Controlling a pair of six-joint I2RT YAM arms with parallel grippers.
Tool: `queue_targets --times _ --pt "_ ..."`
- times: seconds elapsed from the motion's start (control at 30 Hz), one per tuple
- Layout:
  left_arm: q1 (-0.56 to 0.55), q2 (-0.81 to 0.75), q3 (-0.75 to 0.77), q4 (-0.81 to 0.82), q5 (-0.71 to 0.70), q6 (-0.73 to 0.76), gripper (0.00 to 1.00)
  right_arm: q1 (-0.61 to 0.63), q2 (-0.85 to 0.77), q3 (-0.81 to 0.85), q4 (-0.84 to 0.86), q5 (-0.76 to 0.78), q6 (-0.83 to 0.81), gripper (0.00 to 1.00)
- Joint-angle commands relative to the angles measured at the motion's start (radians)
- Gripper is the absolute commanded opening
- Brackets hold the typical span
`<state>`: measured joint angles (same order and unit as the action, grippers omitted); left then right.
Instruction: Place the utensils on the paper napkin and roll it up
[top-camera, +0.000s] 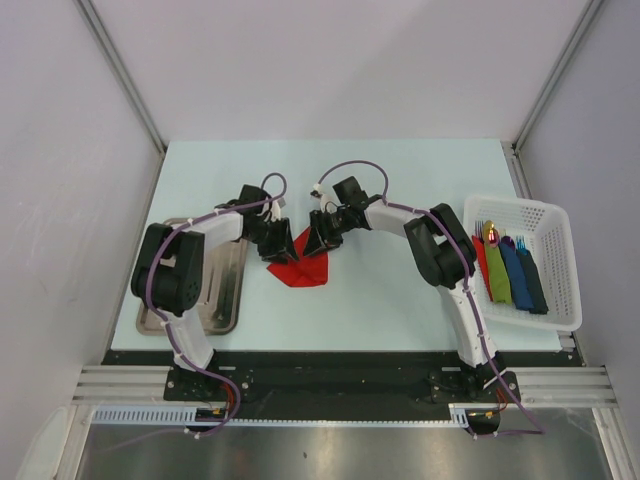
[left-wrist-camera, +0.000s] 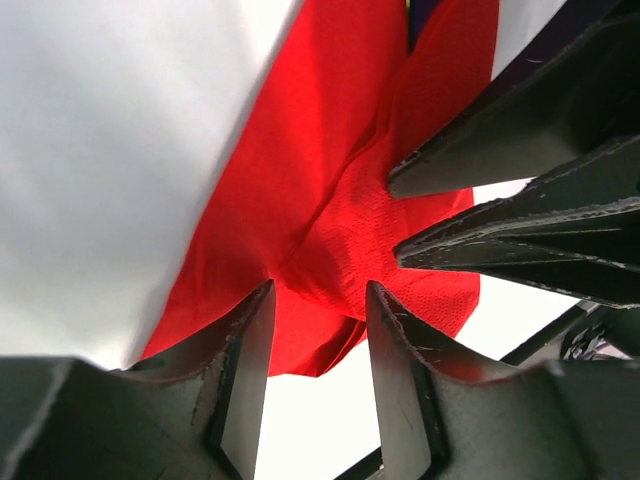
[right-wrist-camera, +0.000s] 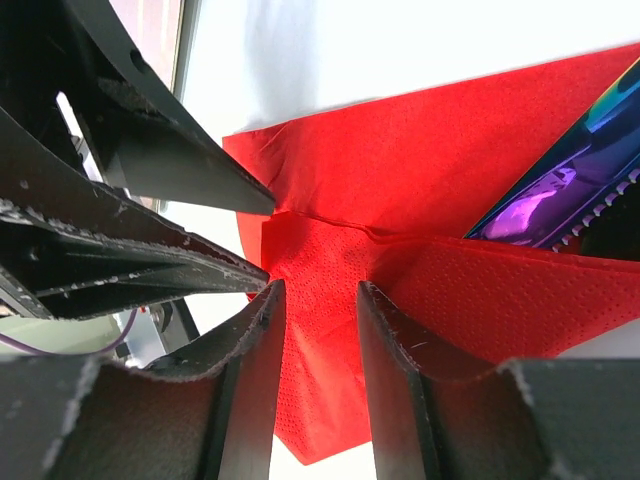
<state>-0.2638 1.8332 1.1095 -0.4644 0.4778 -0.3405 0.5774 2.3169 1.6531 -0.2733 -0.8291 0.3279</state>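
Observation:
The red paper napkin (top-camera: 300, 266) lies crumpled and partly folded at the table's middle. My left gripper (top-camera: 284, 238) and right gripper (top-camera: 318, 240) meet tip to tip over its middle. In the left wrist view my gripper (left-wrist-camera: 320, 292) is open, its tips touching a raised fold of the napkin (left-wrist-camera: 330, 150); the right gripper's fingers (left-wrist-camera: 500, 160) press in from the right. In the right wrist view my gripper (right-wrist-camera: 320, 292) is open astride a fold of the napkin (right-wrist-camera: 400, 170). A shiny purple-blue utensil (right-wrist-camera: 560, 180) lies tucked in the napkin, mostly covered.
A metal tray (top-camera: 228, 292) lies at the left, under the left arm. A white basket (top-camera: 560, 215) at the right edge holds red, green, blue and dark napkin rolls (top-camera: 510, 272) with cutlery ends showing. Walls enclose the table on three sides.

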Motion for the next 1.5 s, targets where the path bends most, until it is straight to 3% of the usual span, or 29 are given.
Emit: queue_targets --times 0.0,0.37,0.53,0.6,0.67,1.47 --pt "-0.015 0.021 0.047 0.013 0.013 -0.015 0.45 -0.013 0.015 0.004 -0.009 0.007 -0.02 0.4" --pt "-0.035 0.07 0.084 -0.017 -0.011 -0.022 0.4 -0.014 0.015 0.001 -0.007 0.005 -0.016 0.39" --pt "-0.041 0.081 0.102 -0.031 -0.019 -0.015 0.22 -0.014 0.018 0.002 -0.007 0.004 -0.016 0.39" --pt "-0.043 0.084 0.11 -0.039 -0.019 -0.011 0.06 -0.014 0.015 0.002 -0.006 0.004 -0.016 0.4" --pt "-0.043 0.08 0.113 -0.043 -0.022 -0.006 0.0 -0.014 0.015 0.001 -0.006 0.005 -0.016 0.4" --pt "-0.028 -0.031 0.061 -0.062 -0.084 0.041 0.0 -0.016 -0.057 0.013 0.069 -0.042 0.072 0.49"
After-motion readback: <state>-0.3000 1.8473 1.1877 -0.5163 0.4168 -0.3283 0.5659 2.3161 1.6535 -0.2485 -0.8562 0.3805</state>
